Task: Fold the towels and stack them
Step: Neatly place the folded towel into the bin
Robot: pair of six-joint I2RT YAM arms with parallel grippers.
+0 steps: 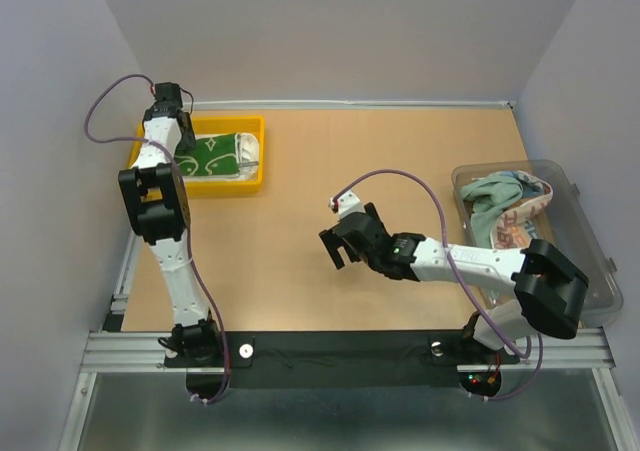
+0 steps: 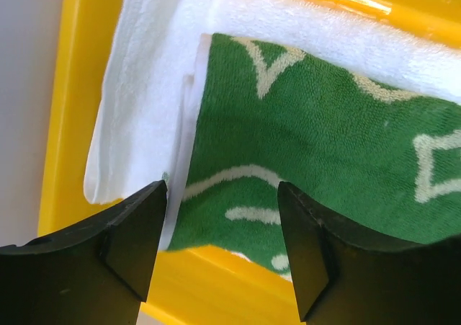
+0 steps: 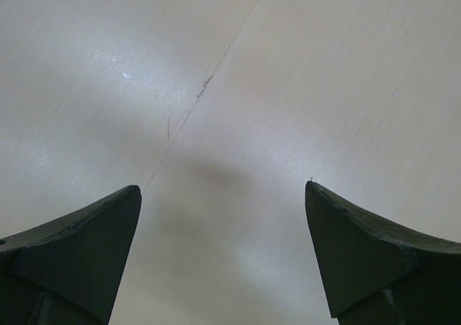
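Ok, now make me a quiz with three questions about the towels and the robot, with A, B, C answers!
1. Where is the green towel?
A: on the floor. B: on a white towel in the yellow tray. C: hanging from an arm.
2. What colour are the marks on it?
A: white. B: red. C: black.
3. How is the right pincer?
A: shut on a towel. B: shut, empty. C: open, empty.

Answers:
1 B: the left wrist view shows it lying over the white one, inside yellow walls.
2 A: white lines and shapes run across the green.
3 C: it stands wide open over the bare table, with nothing in between.
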